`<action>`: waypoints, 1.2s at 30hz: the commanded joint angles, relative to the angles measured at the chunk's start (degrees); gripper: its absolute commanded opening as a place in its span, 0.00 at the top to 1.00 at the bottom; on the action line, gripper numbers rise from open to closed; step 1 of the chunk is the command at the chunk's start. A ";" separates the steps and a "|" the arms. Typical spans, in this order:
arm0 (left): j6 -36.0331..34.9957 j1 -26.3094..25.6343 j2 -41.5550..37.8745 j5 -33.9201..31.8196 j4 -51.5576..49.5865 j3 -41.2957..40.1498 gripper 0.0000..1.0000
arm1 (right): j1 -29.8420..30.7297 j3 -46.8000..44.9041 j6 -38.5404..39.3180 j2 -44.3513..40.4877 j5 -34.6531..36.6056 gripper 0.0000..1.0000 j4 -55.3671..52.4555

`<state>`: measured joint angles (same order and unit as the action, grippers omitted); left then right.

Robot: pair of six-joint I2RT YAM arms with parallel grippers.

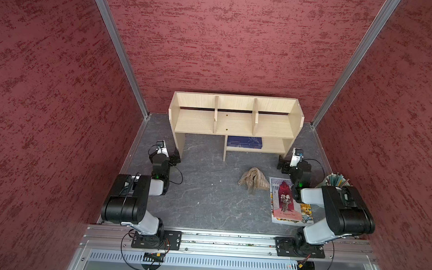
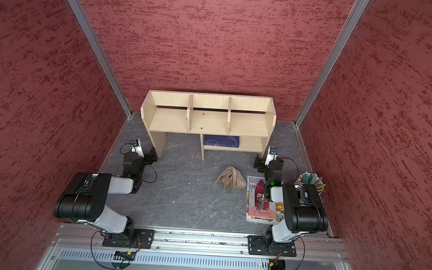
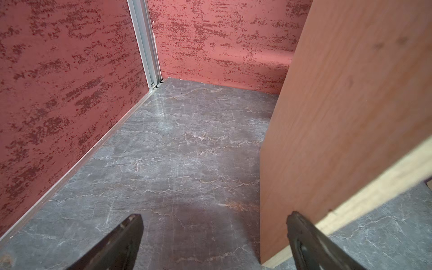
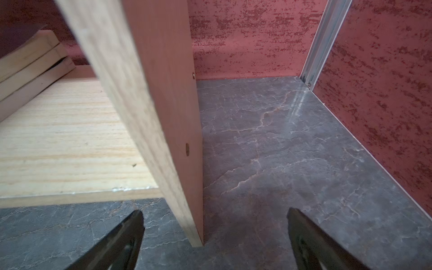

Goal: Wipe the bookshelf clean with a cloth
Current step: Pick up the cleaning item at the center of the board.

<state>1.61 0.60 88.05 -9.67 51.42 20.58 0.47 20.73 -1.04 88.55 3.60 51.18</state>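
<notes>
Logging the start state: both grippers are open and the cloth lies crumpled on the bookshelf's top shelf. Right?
No. The cloth lies crumpled on the table, in front of the bookshelf, as both top views show. The left gripper and right gripper are open.

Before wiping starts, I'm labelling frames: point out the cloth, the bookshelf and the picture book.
cloth (image 1: 253, 180), a top view, middle of crumpled heap
bookshelf (image 1: 195, 120), a top view, bare upper board
picture book (image 1: 286, 210), a top view, red cover

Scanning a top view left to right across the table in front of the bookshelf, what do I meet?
Left arm → striped cloth → picture book → cup of pencils. The right arm overlaps the book, so it is left out.
</notes>
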 commanded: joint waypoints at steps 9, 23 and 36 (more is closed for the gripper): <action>-0.56 -0.18 -0.34 3.25 1.74 0.08 0.00 | -0.12 0.83 0.16 -0.60 -0.73 0.01 1.15; 1.66 -3.65 -15.18 -13.97 -33.15 11.45 0.00 | -0.12 19.88 -14.35 -25.23 10.45 0.01 -57.19; 31.48 -18.33 -44.82 -21.52 -78.58 17.97 0.04 | 15.10 20.64 -35.65 -38.85 7.07 0.02 -91.17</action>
<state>27.33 -15.16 45.12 -29.76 -15.46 37.74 8.71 42.22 -29.67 50.02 10.98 -30.79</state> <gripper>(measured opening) 0.969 0.983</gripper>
